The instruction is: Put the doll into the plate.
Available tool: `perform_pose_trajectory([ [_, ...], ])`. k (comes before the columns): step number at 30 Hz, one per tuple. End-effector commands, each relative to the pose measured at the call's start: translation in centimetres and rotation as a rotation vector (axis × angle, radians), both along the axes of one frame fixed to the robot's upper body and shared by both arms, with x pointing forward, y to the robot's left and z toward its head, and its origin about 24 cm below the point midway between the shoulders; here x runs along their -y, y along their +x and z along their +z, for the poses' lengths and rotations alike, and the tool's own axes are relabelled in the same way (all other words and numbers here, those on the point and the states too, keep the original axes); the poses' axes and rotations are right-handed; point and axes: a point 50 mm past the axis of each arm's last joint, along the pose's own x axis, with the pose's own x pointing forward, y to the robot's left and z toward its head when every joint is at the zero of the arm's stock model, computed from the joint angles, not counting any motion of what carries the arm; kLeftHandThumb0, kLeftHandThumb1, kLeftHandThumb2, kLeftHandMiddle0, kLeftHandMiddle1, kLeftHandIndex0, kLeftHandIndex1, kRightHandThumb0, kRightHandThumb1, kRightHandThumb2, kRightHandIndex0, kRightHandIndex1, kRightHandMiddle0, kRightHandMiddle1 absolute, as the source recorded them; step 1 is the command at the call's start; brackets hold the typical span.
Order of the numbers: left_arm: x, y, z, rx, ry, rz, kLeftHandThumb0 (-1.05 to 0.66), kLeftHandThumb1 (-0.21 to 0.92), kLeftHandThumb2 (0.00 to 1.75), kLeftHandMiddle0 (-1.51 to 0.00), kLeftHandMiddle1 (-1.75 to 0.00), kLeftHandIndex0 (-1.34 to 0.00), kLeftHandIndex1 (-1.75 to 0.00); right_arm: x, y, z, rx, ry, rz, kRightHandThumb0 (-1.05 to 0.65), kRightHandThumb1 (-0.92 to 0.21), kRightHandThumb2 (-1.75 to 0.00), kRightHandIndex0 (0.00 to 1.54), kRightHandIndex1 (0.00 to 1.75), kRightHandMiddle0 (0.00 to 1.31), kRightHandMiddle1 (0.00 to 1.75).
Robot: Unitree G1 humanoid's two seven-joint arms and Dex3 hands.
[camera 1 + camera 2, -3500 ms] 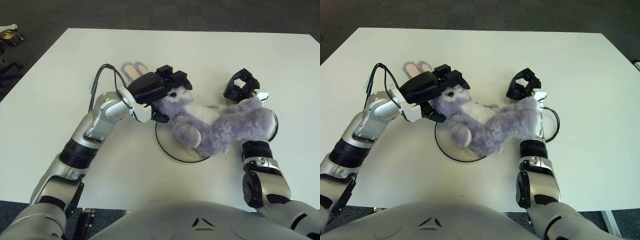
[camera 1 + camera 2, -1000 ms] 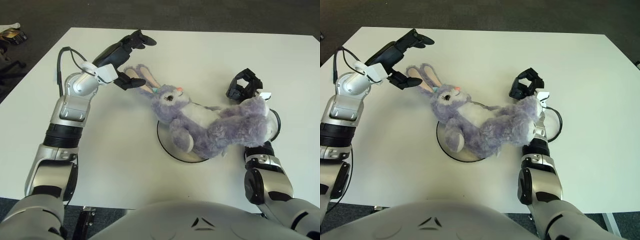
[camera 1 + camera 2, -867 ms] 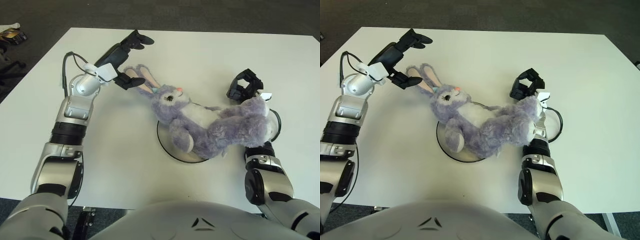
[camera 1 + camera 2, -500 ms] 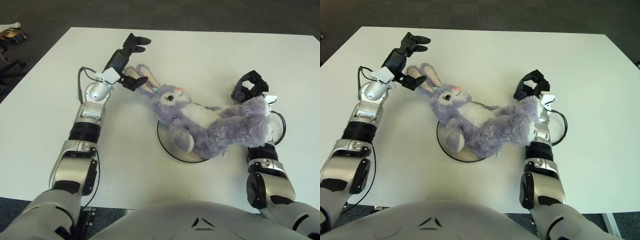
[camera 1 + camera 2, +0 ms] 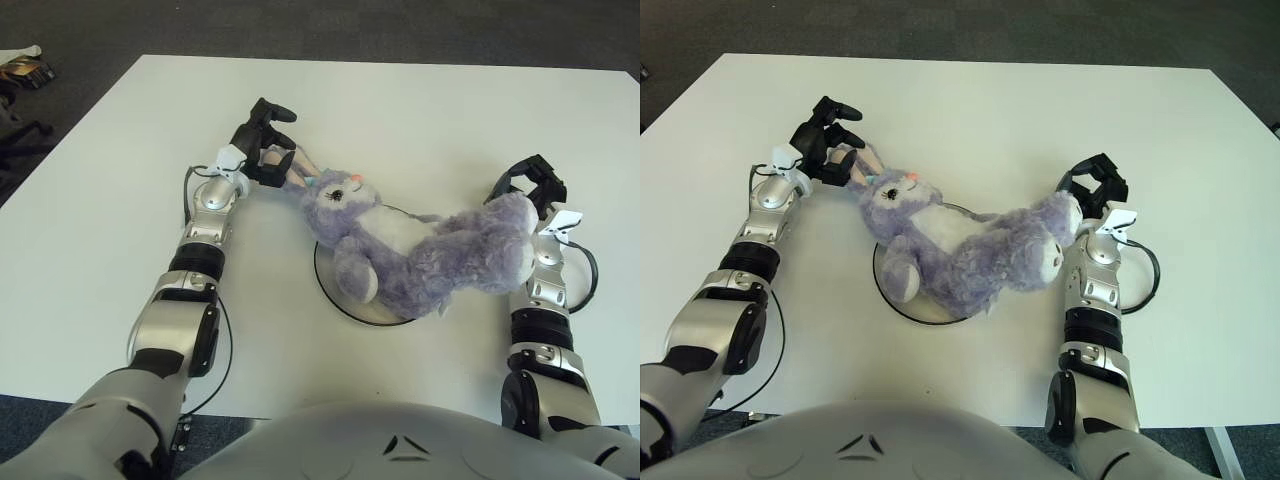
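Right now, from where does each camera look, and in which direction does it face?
Left eye view: sits on the head, looks forward and down at the white table; shows the chest, both arms, the left hand by the doll's ears and the right hand by its legs.
Right eye view: sits slightly to the right, faces the same way; shows the same body parts.
Shared: the purple doll lying across the plate, head toward the left hand.

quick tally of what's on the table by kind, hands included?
Plush doll: 1
Plate: 1
Robot hand: 2, left robot hand at the doll's ears, right robot hand by its legs
Total: 4
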Motion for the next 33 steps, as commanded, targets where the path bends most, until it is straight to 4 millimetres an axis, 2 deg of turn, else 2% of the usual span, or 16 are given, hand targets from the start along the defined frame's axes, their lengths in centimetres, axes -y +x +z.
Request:
perform_pose_trajectory([
  [1, 0.7, 0.4, 0.2, 0.005, -0.061, -0.023, 0.00, 0.27, 1.36, -0.70, -1.67, -0.38, -1.74, 0.3, -1.3, -1.7, -0.068, 0.044, -0.042, -0.56, -0.15, -1.53, 1.37, 1.75, 0.76, 1.75],
  [10, 1.8, 0.4, -0.1, 0.001, -0.144, -0.071, -0.01, 0.22, 1.44, -0.74, -1.72, -0.41, -1.75, 0.9, -2.9, -1.9, -0.062, 0.046, -0.103, -0.56, -0.15, -1.53, 1.37, 1.75, 0.76, 1.75],
  [13, 2.0, 0.4, -0.3, -0.013, -0.177, -0.087, -0.01, 0.21, 1.45, -0.63, -1.74, -0.51, -1.75, 1.1, -3.3, -1.9, -0.065, 0.040, -0.121, -0.56, -0.15, -1.53, 1.37, 1.75, 0.76, 1.75],
  [16, 2.0, 0.5, -0.4, -0.029, -0.212, -0.094, -0.01, 0.21, 1.44, -0.59, -1.74, -0.54, -1.75, 1.3, -3.7, -1.9, -0.068, 0.037, -0.136, -0.55, -0.16, -1.51, 1.37, 1.75, 0.75, 1.75],
  [30, 2.0, 0.8, -0.7, -0.069, -0.432, -0.071, -0.01, 0.21, 1.44, -0.58, -1.75, -0.56, -1.75, 1.6, -4.5, -2.1, -0.079, 0.020, -0.143, -0.53, -0.20, -1.47, 1.37, 1.75, 0.71, 1.75],
  [33, 1.9, 0.9, -0.8, -0.087, -0.531, -0.061, -0.01, 0.20, 1.46, -0.59, -1.75, -0.57, -1.75, 1.5, -4.5, -2.2, -0.082, 0.019, -0.135, -0.53, -0.20, -1.46, 1.37, 1.75, 0.71, 1.75],
])
